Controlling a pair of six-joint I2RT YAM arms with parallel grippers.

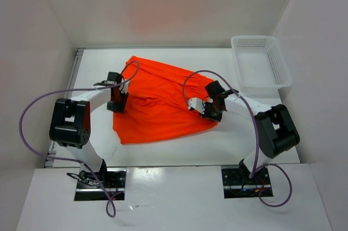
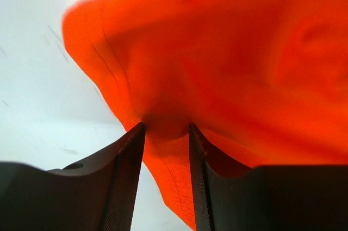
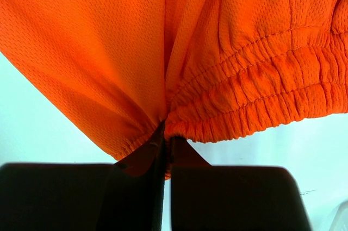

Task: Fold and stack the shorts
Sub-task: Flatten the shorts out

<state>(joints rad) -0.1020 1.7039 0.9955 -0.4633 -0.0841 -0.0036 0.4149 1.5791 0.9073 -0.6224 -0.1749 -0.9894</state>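
Two arms reach over the counter (image 1: pixel 163 152) in the top view, and between them the shorts (image 1: pixel 160 100) lie spread as a rumpled orange-red sheet, left of the middle of the surface. From above, the left end effector (image 1: pixel 117 100) sits on the cloth's left edge and the right end effector (image 1: pixel 209 108) on its right edge, but the wrist housings cover both sets of fingertips, so I cannot read either grip from here. Purple cables (image 1: pixel 32 111) loop off each arm, and a white perforated basket (image 1: pixel 261 38) stands in the far right corner, apart from the cloth. On the left wrist camera the shorts (image 2: pixel 244 68) are blurred and fill most of the picture; the left end effector (image 2: pixel 167 128) has its fingers (image 2: pixel 128 171) partway apart with the cloth lying loose beneath them, so it does not look clamped on the cloth. Bare counter (image 2: pixel 32 79) shows to the left. On the right wrist camera the right end effector (image 3: pixel 166 133) is pressed fully together, pinching the shorts (image 3: pixel 109 41) at the end of the gathered waistband (image 3: pixel 261 100); the fingertips themselves vanish under the mesh.
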